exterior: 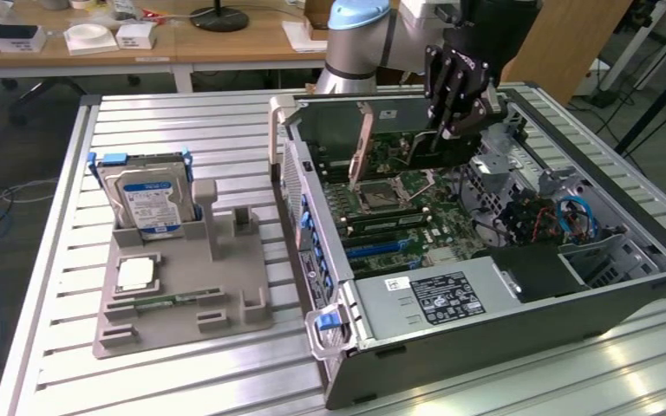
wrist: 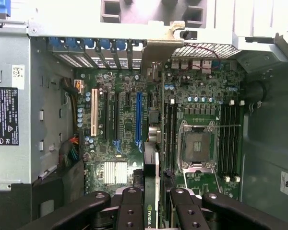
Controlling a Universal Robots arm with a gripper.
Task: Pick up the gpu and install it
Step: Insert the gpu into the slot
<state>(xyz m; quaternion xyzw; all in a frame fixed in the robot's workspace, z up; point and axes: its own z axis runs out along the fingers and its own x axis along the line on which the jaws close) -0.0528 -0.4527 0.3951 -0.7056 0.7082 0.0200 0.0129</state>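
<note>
The gpu (exterior: 408,147) is a thin card with a pale metal bracket at its end, held on edge over the open computer case (exterior: 610,295). My gripper (exterior: 463,128) is shut on its upper edge. In the wrist view the gpu (wrist: 157,167) runs edge-on away from the black fingers (wrist: 129,208), and its bracket (wrist: 159,48) reaches the case's rear slot wall. Below it lies the motherboard (wrist: 122,139), with the card hanging just beside the blue slot (wrist: 138,120). I cannot tell whether the card's edge touches a slot.
On the exterior view's left, a grey fixture (exterior: 183,295) holds a hard drive (exterior: 148,201), a processor chip (exterior: 136,274) and a green memory stick (exterior: 177,301). Inside the case are the power supply (exterior: 437,296), the processor socket (wrist: 197,143) and cables (exterior: 571,217).
</note>
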